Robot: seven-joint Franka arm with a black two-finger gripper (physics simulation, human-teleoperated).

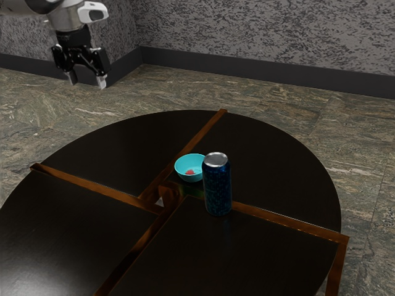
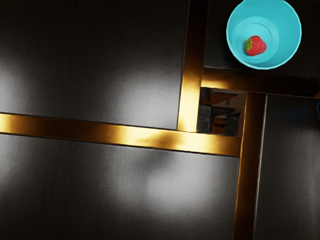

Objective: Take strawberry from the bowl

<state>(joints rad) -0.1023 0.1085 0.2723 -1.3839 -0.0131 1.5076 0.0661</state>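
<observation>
Brown strips [image 1: 265,217] cross the round, dark table [image 1: 92,154]. The strawberry [image 2: 255,45] lies at the bottom of the bowl [image 2: 287,22]; near the bowl stands the can [image 1: 217,188], upright. Up high, well apart from them, hangs the gripper [image 1: 86,80], its jaws spread. Behind is a mottled wall [image 1: 247,31].

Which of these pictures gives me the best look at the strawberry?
The wrist view: it looks down into the round turquoise bowl, showing the small red strawberry whole, green top included. The exterior view shows just a little red patch inside the bowl, by the dark blue can.
</observation>
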